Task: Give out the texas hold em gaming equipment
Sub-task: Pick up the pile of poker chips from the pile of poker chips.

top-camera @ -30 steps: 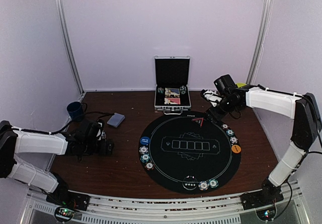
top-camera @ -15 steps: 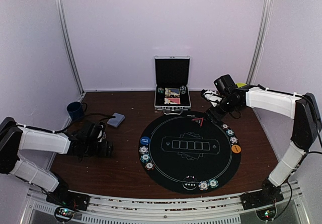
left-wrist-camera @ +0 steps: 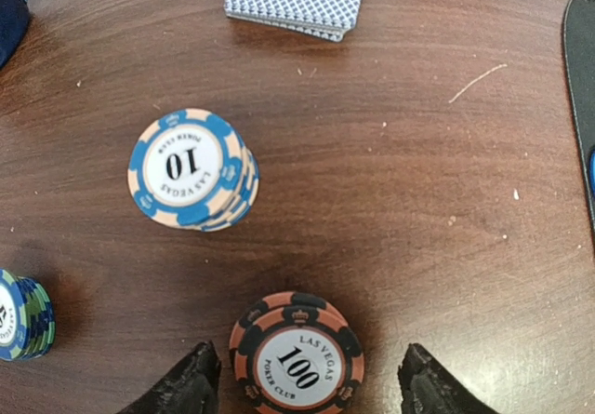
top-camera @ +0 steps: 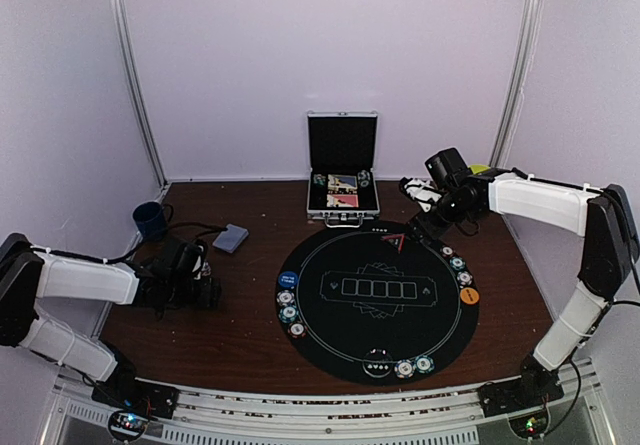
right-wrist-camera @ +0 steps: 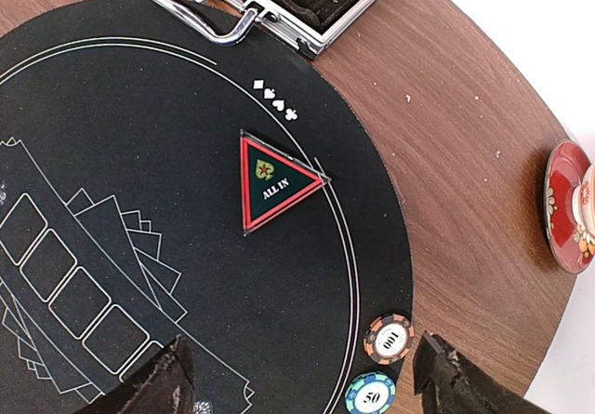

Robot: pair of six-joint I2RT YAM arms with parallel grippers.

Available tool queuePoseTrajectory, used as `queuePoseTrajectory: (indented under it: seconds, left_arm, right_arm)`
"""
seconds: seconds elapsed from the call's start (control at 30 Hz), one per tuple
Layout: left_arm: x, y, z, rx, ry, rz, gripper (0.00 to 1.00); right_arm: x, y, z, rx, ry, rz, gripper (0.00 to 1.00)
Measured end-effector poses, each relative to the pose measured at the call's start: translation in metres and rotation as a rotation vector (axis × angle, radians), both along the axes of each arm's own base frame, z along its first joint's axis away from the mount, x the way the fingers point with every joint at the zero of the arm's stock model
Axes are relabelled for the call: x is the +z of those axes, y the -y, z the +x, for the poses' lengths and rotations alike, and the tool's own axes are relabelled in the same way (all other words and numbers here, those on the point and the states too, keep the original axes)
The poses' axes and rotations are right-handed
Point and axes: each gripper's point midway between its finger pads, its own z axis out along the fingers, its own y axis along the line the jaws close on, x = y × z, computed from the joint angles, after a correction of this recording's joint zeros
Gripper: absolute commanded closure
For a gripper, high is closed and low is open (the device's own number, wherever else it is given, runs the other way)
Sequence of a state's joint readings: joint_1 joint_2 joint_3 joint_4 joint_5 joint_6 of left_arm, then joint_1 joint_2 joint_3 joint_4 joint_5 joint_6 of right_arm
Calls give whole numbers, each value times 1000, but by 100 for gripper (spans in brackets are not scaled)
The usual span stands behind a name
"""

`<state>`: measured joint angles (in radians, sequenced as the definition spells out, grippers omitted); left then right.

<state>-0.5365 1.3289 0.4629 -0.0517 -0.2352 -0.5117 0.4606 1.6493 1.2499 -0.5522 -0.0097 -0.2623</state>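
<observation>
your left pincer (left-wrist-camera: 307, 386) stood open, jaws either side of the 100 chip stack (left-wrist-camera: 297, 363) on the surface (left-wrist-camera: 418, 200), not touching it. the blue 10 stack (left-wrist-camera: 191, 167) and card deck (left-wrist-camera: 299, 0) lay beyond. your right pincer (right-wrist-camera: 307, 377) hung open over the black mat (right-wrist-camera: 139, 153).

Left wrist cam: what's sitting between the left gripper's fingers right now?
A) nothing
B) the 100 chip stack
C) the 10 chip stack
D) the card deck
B: the 100 stack lies between the fingers of the left gripper, with a gap on each side; the 10 stack and the deck lie farther ahead.
</observation>
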Motion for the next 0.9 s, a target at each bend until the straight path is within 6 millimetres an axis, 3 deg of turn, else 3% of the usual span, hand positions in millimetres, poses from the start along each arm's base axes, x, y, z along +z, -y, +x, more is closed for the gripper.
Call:
queuePoseTrajectory:
  seconds: [0.5,0.9]
  left_arm:
    - [1,-1,2,3,4,0,44]
    - [1,-3,3,8,3,-1,60]
  right_arm:
    - [0,0,0,0,0,0,17]
    - [0,0,0,1,0,0,17]
